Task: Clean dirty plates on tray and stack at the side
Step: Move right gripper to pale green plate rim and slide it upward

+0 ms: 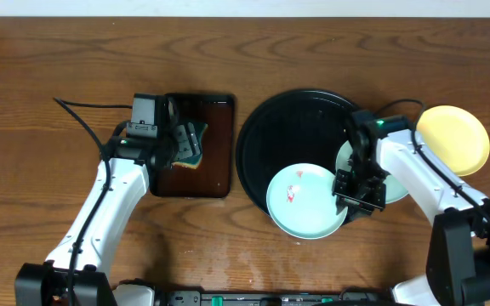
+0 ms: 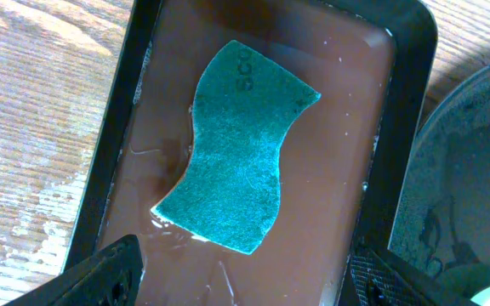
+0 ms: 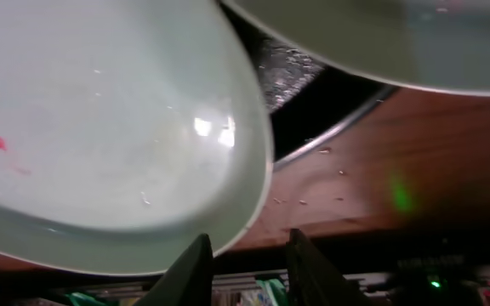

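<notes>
Plates: three, all round, shallow, smooth and glazed. The blue-white plate point(image 1: 306, 204) has a red smear point(image 1: 292, 194) left of centre. It sits on the near side of the tray point(image 1: 287, 119) and overhangs the rim toward the robot. The second pale plate point(image 1: 395, 190) is at the tray's right side, just beside the first and mostly hidden under the right arm. The yellow plate point(image 1: 453, 138) is off the tray, on the wood-grain table point(image 1: 58, 51) to its right.

Tray is glossy black with a raised rim; fine droplets show on it in the right wrist view.

Right gripper point(image 3: 249, 251) is at the smeared plate's right edge, fingers close together with a narrow gap. Can't tell if the rim is pinched.

Left gripper point(image 2: 245, 253) is spread wide, nothing between the fingers. It hangs over the teal sponge point(image 2: 241, 153), which is fibrous and wavy-sided. The sponge lies flat in a wet rectangular brown tray point(image 2: 407, 102) with rounded corners.
</notes>
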Controlling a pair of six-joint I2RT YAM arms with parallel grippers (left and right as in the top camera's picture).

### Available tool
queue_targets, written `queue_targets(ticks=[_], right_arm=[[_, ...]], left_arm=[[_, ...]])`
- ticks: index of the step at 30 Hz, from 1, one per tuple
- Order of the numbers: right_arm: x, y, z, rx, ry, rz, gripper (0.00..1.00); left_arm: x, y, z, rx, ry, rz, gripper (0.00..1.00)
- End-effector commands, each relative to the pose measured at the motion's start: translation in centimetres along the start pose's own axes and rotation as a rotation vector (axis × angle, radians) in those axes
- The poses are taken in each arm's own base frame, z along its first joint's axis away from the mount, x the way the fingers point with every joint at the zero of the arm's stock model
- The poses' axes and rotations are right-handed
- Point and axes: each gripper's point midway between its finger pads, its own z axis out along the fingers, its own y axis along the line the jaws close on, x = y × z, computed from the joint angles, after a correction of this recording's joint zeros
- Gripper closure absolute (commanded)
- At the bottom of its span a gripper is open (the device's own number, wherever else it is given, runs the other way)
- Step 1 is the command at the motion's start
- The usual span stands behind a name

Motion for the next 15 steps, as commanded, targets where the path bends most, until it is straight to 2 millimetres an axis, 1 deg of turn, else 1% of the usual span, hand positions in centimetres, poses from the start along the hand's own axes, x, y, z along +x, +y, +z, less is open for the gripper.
queue_targets(ticks=[1,7,9,12,15], right_arm=[[0.6,0.5,1.0,0.013,-0.001,0.018,0.72],[1.5,0.3,2.1,0.038,0.02,0.008,0.71],[1.6,0.1,2.3,0.043,0.026,0.016,0.73],[1.6,0.0,2.6,0.043,0.027,0.026,0.8],[1.8,-0.2,2.9,0.048,0.032,0.038,0.81]], left_arm=[[0.2,0.1,0.1,-0.001,0.007,-0.007,0.21],[0.1,0.1,0.1,-0.001,0.006,-0.007,0.21],[0.1,0.1,0.1,-0.001,0.006,-0.007,0.21],[0.1,0.1,0.1,-0.001,0.006,-0.007,0.21],[0.1,0.1,0.1,-0.001,0.006,-0.007,0.21]])
